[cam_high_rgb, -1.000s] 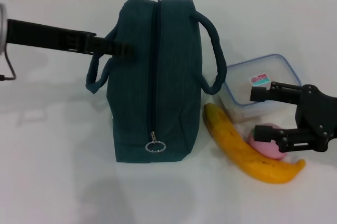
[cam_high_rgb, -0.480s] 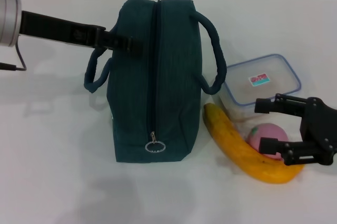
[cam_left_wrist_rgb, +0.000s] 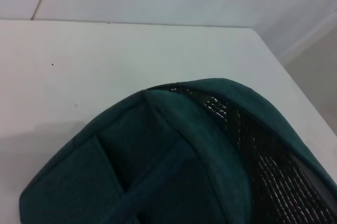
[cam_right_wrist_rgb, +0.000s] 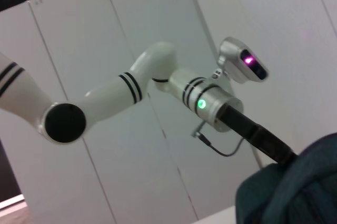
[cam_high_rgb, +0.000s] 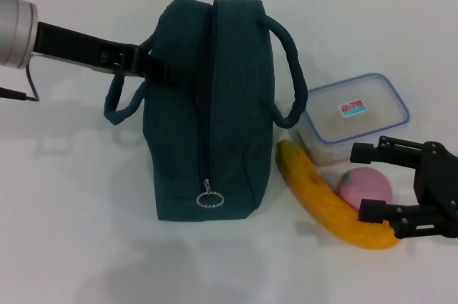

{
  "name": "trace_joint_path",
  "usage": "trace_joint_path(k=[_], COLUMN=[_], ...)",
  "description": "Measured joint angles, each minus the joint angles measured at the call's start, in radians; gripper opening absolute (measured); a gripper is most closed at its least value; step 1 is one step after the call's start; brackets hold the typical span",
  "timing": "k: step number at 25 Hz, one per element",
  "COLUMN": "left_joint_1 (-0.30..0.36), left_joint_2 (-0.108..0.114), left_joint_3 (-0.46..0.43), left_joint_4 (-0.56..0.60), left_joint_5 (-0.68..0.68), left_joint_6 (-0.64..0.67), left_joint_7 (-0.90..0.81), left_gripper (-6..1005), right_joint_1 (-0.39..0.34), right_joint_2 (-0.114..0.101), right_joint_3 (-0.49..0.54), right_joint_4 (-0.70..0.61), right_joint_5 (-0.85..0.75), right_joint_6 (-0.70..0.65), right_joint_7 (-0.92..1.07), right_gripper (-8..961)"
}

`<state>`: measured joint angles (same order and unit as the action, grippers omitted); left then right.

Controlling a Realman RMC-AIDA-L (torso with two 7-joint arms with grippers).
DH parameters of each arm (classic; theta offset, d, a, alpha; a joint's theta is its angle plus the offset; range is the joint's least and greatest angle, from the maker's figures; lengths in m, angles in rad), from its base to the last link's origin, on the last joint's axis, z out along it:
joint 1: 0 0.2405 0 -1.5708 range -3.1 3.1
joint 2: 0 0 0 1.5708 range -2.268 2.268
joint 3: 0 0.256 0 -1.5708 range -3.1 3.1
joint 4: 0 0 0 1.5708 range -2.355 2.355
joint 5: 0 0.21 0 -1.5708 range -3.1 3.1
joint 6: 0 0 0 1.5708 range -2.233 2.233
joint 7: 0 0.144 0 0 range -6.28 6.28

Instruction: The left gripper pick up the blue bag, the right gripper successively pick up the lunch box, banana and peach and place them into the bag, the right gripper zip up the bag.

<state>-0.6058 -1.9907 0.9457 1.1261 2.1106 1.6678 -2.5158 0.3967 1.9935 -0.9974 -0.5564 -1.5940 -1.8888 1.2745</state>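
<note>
From the head view, the left claw (cam_high_rgb: 154,68) reaches in slanting down from the left and meets the blue bag (cam_high_rgb: 207,111) at its near handle, though I cannot tell whether it is clamped, while the right claw (cam_high_rgb: 372,180) hangs spread wide well above the peach (cam_high_rgb: 365,188), beside the banana (cam_high_rgb: 329,200) and the lunch box (cam_high_rgb: 354,116) on the desk (cam_high_rgb: 71,232). The left wrist view shows the bag's fabric up close. The right wrist view shows the left arm (cam_right_wrist_rgb: 131,89) bent, reaching down to the bag.
</note>
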Motion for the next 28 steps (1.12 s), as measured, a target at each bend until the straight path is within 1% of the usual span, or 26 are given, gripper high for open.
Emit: trace_joint_path(k=[3, 7, 9, 10, 11, 12, 13, 15, 16, 17, 19, 21, 24, 28], left_joint_1=[0.000, 0.000, 0.002, 0.003, 0.003, 0.004, 0.005, 0.005, 0.006, 0.006, 0.007, 0.009, 0.011, 0.011], left_joint_2=[-0.005, -0.010, -0.015, -0.019, -0.023, -0.026, -0.031, -0.036, -0.038, -0.038, -0.040, -0.042, -0.045, -0.050], left_joint_3=[-0.001, -0.001, -0.001, -0.001, -0.001, -0.001, -0.001, -0.001, -0.001, -0.001, 0.002, 0.005, 0.007, 0.007], left_joint_4=[0.002, 0.000, 0.000, 0.000, -0.001, 0.000, 0.000, 0.002, 0.002, 0.002, 0.003, 0.002, 0.000, -0.001], left_joint_5=[-0.001, -0.003, -0.006, -0.006, -0.005, -0.003, -0.002, 0.000, 0.000, 0.000, 0.000, 0.000, 0.000, 0.000], left_joint_6=[-0.001, -0.001, -0.005, -0.009, -0.012, -0.014, -0.016, -0.016, -0.016, -0.016, -0.016, -0.016, -0.016, -0.016], left_joint_7=[0.001, 0.010, 0.013, 0.012, 0.009, 0.008, 0.008, 0.012, 0.014, 0.016, 0.021, 0.027, 0.042, 0.055], left_gripper=[238, 167, 131, 113, 95, 78, 60, 41, 40, 39, 37, 37, 37, 37], right_joint_1=[0.001, -0.002, -0.003, -0.003, -0.001, 0.004, 0.004, 0.000, -0.003, -0.010, -0.027, -0.041, -0.044, -0.011], right_joint_2=[0.002, 0.010, 0.009, 0.009, 0.007, 0.000, -0.002, -0.006, -0.007, -0.008, -0.007, -0.001, 0.010, 0.018], right_joint_3=[0.000, 0.021, 0.059, 0.059, 0.096, 0.214, 0.255, 0.385, 0.414, 0.487, 0.582, 0.625, 0.624, 0.613], right_joint_4=[0.000, 0.021, 0.055, 0.055, 0.085, 0.162, 0.186, 0.254, 0.270, 0.302, 0.333, 0.345, 0.349, 0.399], right_joint_5=[0.001, 0.029, 0.048, 0.048, 0.054, 0.057, 0.058, 0.058, 0.058, 0.058, 0.058, 0.058, 0.056, 0.046], right_joint_6=[-0.011, -0.012, -0.012, -0.012, -0.007, 0.015, 0.026, 0.072, 0.092, 0.139, 0.235, 0.314, 0.418, 0.555], right_joint_7=[0.000, 0.000, 0.001, 0.001, 0.003, 0.012, 0.016, 0.034, 0.041, 0.057, 0.085, 0.099, 0.101, 0.091], right_gripper=[801, 798, 796, 796, 795, 794, 793, 792, 791, 790, 789, 787, 785, 782])
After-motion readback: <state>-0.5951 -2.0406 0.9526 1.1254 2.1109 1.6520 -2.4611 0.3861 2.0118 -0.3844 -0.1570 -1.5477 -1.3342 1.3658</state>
